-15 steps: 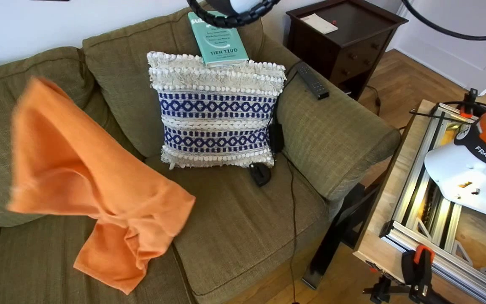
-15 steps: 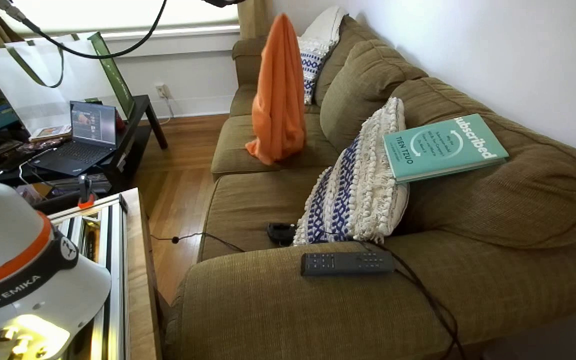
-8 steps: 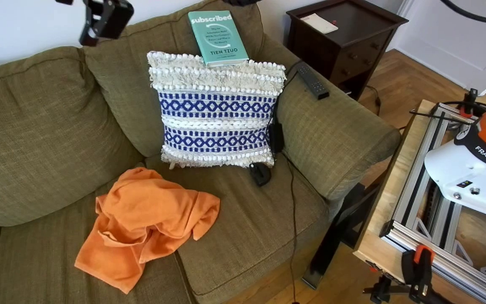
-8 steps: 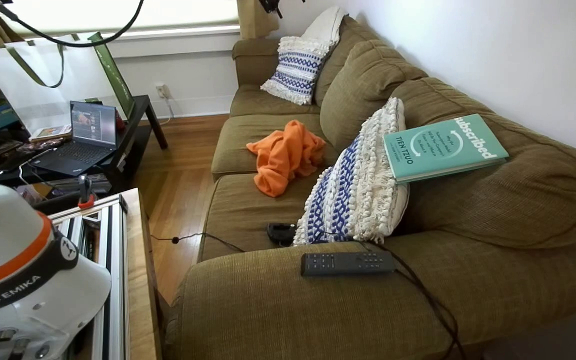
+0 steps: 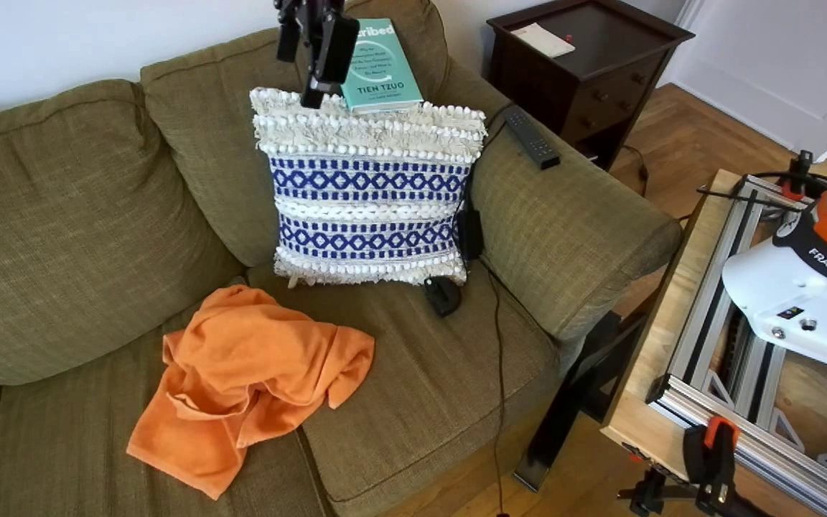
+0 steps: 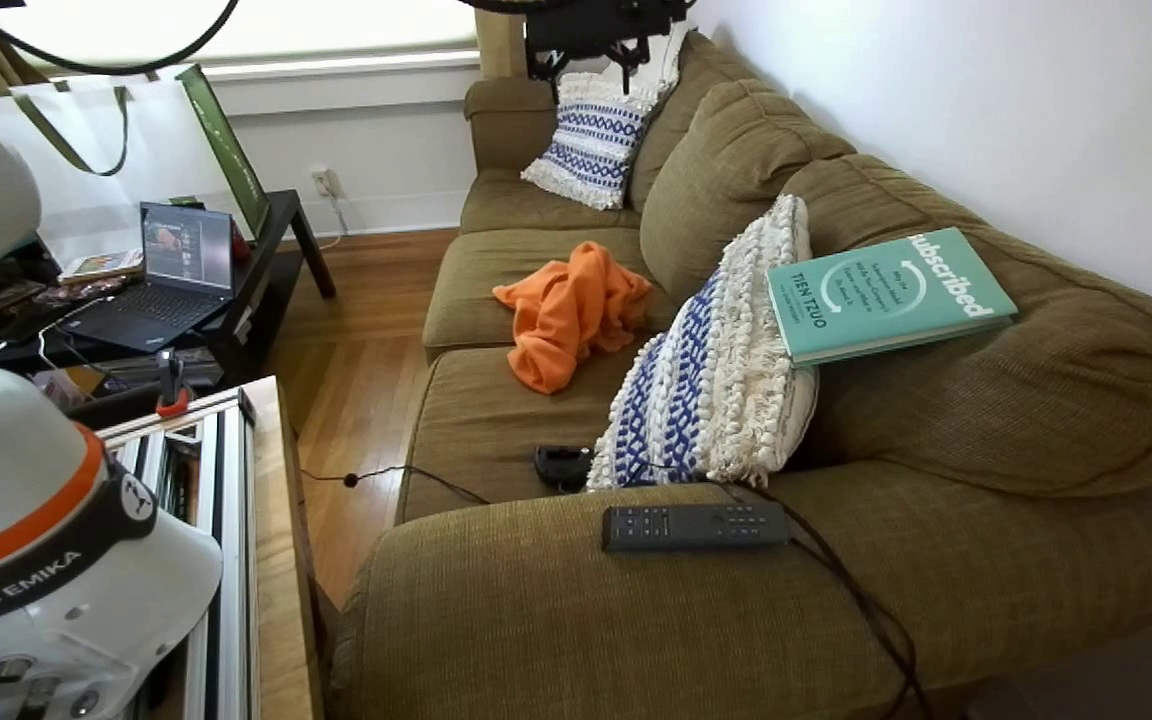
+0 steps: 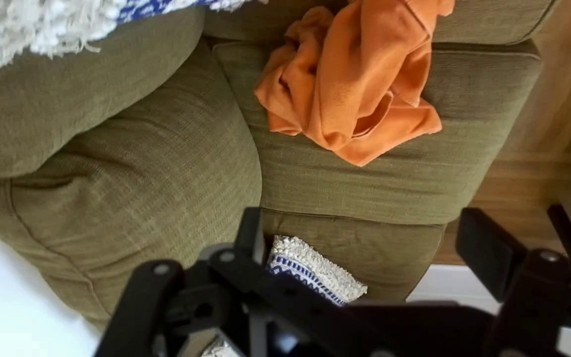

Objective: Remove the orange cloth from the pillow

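Gripper (image 6: pixel 592 84) farther right in both exterior views than half a second ago, fingers spread wide, holding nothing. From left: orange cloth (image 5: pixel 252 352) crumpled on couch seat (image 5: pixel 421 402); pillow (image 5: pixel 370 208), apart from it, leaning on back cushion (image 5: pixel 205 143); teal book (image 5: pixel 386 72) at pillow's top edge; dark remote (image 5: pixel 532 138) on armrest (image 5: pixel 571 222).

wrist view | gripper (image 7: pixel 362 233) spread | orange cloth (image 7: pixel 350 84) rumpled on couch (image 7: pixel 365 193) | pillow (image 7: pixel 37 25) upper left

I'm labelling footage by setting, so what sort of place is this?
Most likely a home living room: there's an olive-green fabric couch, a square cream-and-navy fringed pillow on it, and a long dark-grey remote control on its armrest.
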